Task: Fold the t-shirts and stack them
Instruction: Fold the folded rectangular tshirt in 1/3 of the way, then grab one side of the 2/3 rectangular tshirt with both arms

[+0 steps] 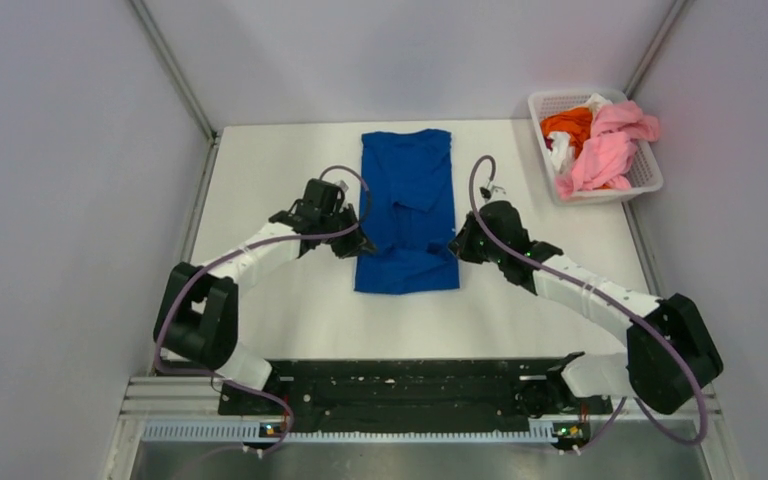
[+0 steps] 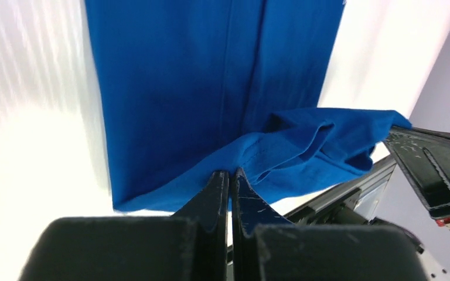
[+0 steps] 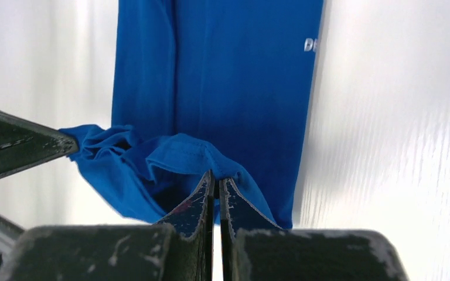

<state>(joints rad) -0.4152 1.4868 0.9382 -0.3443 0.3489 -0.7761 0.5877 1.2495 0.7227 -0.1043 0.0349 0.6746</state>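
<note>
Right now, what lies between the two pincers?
A gathered fold of the blue t-shirt, pinched by the left pincer and right pincer; the top external view shows it, both wrist views confirm.

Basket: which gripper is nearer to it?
Right. The right gripper holds the blue shirt's edge on the basket's side; the left gripper holds the opposite edge, farther away.
</note>
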